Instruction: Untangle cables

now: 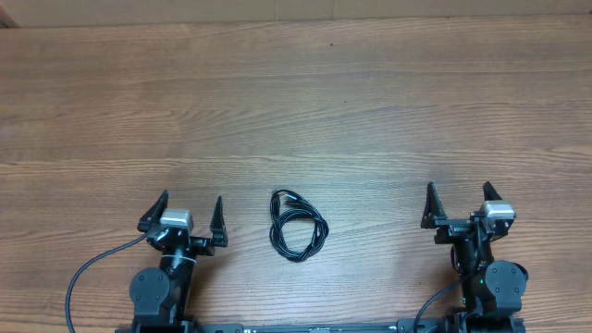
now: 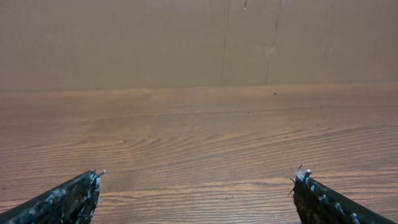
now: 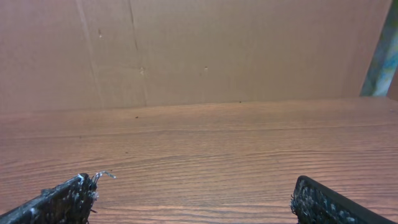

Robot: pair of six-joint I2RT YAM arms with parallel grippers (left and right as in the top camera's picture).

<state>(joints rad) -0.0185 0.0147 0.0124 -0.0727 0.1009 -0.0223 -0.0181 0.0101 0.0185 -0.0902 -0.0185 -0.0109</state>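
Observation:
A thin black cable (image 1: 297, 225) lies in a small tangled coil on the wooden table, between the two arms in the overhead view. A small plug shows at the coil's top. My left gripper (image 1: 191, 206) is open and empty, to the left of the coil. My right gripper (image 1: 459, 196) is open and empty, well to the right of it. Neither gripper touches the cable. The wrist views show only open fingertips (image 2: 198, 177) (image 3: 196, 183) over bare wood; the cable is out of sight there.
The wooden table (image 1: 296, 102) stretches far ahead of both arms. A brown cardboard wall (image 2: 186, 37) stands behind the table. Thick black arm wires (image 1: 88, 273) run near the front edge.

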